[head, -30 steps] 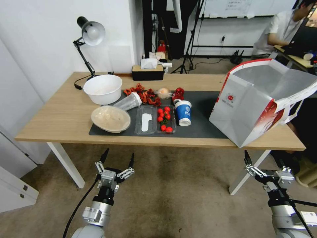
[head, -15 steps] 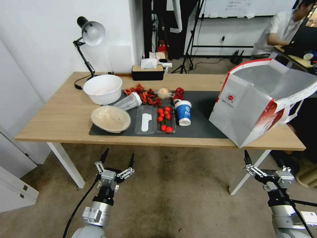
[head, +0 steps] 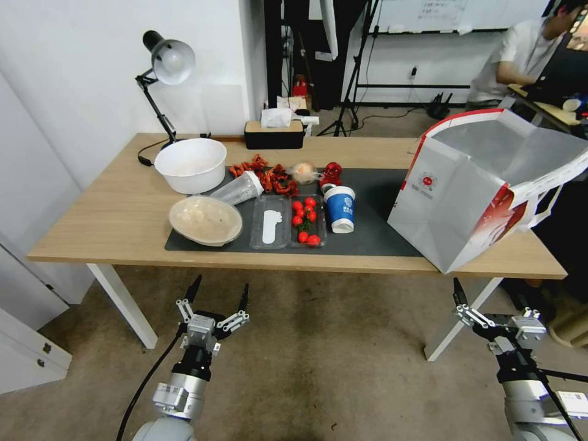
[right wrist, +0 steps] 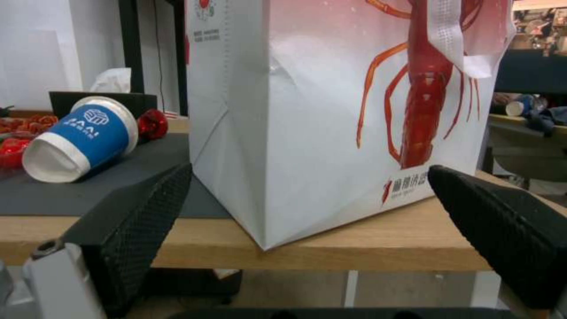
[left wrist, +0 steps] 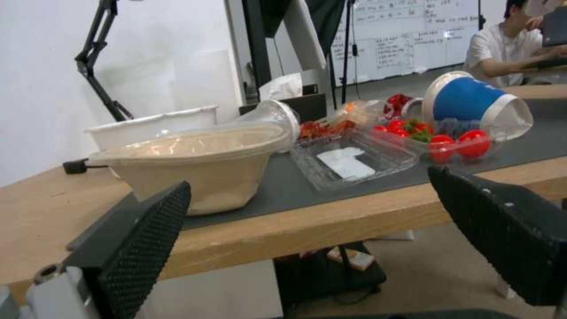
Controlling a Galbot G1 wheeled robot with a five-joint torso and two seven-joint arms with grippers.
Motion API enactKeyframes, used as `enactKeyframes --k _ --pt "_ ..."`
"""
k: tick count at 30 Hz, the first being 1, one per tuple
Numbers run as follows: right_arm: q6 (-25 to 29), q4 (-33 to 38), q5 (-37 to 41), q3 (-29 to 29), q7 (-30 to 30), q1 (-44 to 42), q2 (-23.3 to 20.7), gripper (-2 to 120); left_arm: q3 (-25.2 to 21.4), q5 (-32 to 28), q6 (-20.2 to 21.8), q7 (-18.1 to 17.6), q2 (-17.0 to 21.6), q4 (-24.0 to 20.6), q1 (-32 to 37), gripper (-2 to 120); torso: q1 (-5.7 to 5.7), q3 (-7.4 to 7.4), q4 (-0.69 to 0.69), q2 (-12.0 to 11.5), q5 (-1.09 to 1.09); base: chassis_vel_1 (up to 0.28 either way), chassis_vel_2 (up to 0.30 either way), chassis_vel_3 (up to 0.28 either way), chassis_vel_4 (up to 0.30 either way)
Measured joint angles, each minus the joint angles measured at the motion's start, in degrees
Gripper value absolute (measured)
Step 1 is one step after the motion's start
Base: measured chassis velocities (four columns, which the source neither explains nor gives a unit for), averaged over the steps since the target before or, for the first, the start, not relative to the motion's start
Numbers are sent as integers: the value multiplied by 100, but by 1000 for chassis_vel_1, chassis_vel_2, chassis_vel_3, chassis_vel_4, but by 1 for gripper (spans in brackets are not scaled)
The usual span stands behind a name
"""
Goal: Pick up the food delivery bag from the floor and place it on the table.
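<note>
The food delivery bag (head: 471,190), white and red with a foil lining, stands tilted on the right end of the table (head: 116,208), partly on the dark mat (head: 380,233). One of its corners reaches the table's front edge. In the right wrist view the bag (right wrist: 331,110) shows a red lobster print and stands just beyond my right gripper (right wrist: 310,170). My right gripper (head: 489,301) hangs open and empty below the table's front right corner, above the floor (head: 343,361). My left gripper (head: 220,291) is open and empty too, low in front of the table's left part.
On the mat lie a beige bowl (head: 205,219), a tipped blue cup (head: 340,208) and clear trays with tomatoes (head: 305,220); a white bowl stands on the bare wood. A desk lamp (head: 165,67) and tissue box (head: 274,133) stand at the back. White table legs (head: 122,303) and a cabinet (head: 24,349) flank the carpet.
</note>
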Motion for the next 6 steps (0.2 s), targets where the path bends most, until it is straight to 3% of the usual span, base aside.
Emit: enactKeyframes --k 6 --pt "0 0 2 0 0 0 0 100 0 0 0 0 0 -2 0 100 0 0 0 0 0 0 0 0 0"
